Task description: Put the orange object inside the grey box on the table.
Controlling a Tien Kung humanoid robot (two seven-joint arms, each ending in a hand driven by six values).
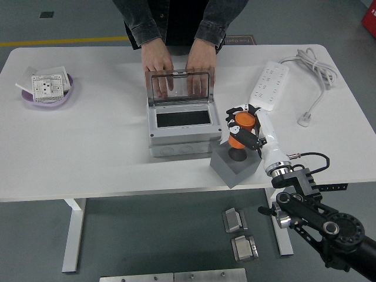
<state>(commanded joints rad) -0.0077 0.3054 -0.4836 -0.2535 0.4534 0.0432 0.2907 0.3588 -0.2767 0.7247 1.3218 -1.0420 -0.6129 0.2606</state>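
Right hand [245,130] gripping orange object [240,133] just right of grey box [184,120]. Looks rigid, light, smooth; hold around its body.

The box [182,120] stands open at mid tabletop [94,153], its dark opening facing up and clear from above. The raised clear lid [180,85] walls off the far side, with a person's two hands [157,69] on it. A grey block [233,164] sits just beside the box's right front corner, under the right robot hand [242,127]. The tabletop left of the box lies bare as far as the purple dish [48,94], and the power strip [269,86] lies well apart to the right
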